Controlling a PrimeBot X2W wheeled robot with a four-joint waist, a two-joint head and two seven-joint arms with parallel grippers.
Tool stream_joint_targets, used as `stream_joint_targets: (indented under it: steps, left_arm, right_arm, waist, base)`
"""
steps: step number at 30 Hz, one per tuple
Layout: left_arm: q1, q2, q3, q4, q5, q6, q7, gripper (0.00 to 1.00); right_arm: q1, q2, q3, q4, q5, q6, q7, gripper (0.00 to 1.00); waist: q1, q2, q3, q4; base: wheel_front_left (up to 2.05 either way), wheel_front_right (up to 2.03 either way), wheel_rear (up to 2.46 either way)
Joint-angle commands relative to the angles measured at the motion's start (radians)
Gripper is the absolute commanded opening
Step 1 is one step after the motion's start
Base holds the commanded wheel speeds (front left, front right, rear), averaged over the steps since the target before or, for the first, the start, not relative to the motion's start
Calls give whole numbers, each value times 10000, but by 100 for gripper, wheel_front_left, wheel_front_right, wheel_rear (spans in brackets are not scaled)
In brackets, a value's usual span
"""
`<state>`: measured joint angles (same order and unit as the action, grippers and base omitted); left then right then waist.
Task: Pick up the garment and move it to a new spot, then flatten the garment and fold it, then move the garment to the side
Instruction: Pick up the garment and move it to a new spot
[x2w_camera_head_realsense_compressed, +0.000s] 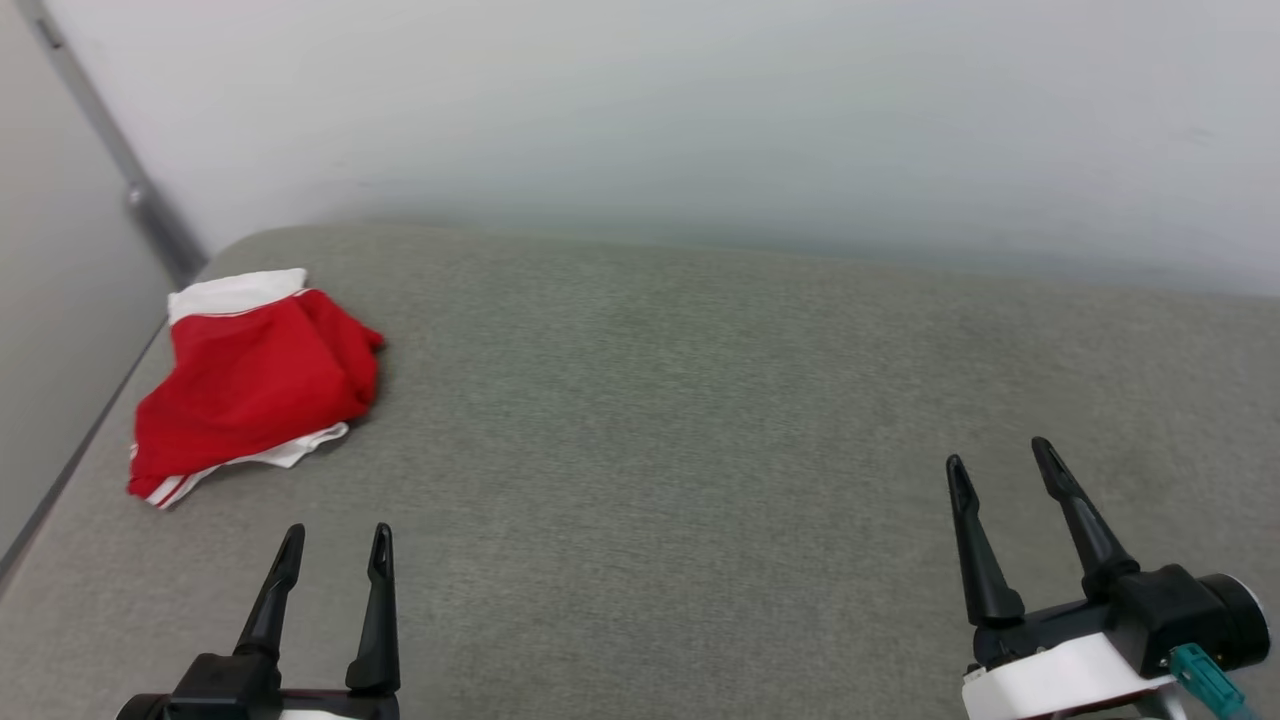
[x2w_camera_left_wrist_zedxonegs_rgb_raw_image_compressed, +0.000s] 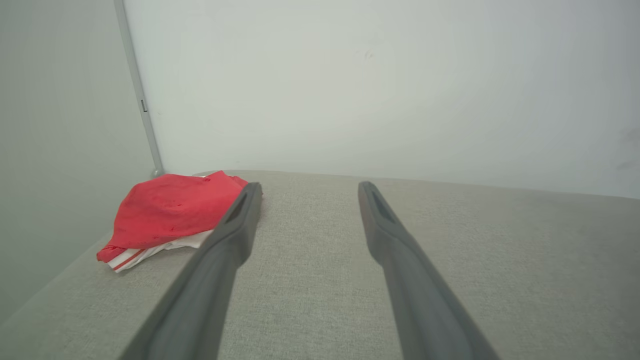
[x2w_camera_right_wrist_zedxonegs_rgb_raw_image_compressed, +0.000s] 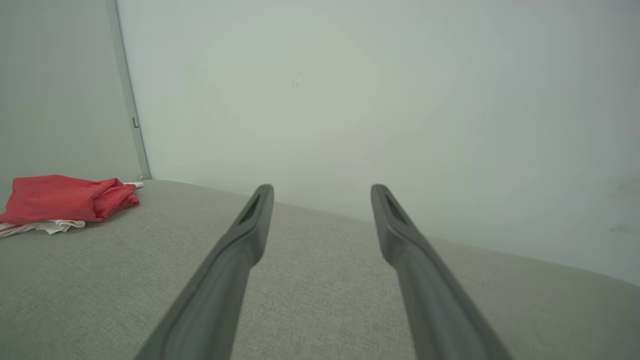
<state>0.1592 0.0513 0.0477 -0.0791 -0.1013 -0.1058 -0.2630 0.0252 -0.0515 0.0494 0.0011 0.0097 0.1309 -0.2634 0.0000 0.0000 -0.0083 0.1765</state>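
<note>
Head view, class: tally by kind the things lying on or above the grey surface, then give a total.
garment: 1
grippers: 2 (left gripper, right gripper, jaws apart on both)
Total: 3

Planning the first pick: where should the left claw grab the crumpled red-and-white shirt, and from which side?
Probably the crumpled red-and-white shirt at its bunched right-edge fold, left claw descending from the open right side: fabric folds up there, and the wall crowds its left.

A gray bench (x2w_camera_head_realsense_compressed: 700, 400) is sitting against a white wall (x2w_camera_head_realsense_compressed: 700, 100). A pipe (x2w_camera_head_realsense_compressed: 98, 125) is running up beside its far left corner.
</note>
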Motion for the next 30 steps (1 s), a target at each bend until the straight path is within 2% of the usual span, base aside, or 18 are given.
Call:
stream_joint_targets:
  steps: [1, 14, 23, 30]
  left_arm:
    - [101, -11, 71, -30, 44, -28, -28, 100]
    - [428, -12, 169, 62, 127, -127, -28, 100]
    - [545, -11, 123, 132, 47, -139, -28, 100]
    - [539, -8, 158, 129, -6, -179, -28, 100]
  right_arm:
    - [103, 21, 61, 5, 62, -3, -21, 100]
    - [278, 18, 590, -33, 235, -5, -23, 100]
    - [269, 18, 714, -35, 359, -5, -21, 100]
    - [185, 19, 870, 12, 418, -5, -21, 100]
  waist:
    - [0, 0, -174, 430]
    - [0, 0, -411, 1888]
    - [0, 0, -352, 2323]
    - [0, 0, -321, 2342]
  base:
    - [0, 0, 0]
    - [0, 0, 0]
    - [0, 0, 0]
    - [0, 0, 0]
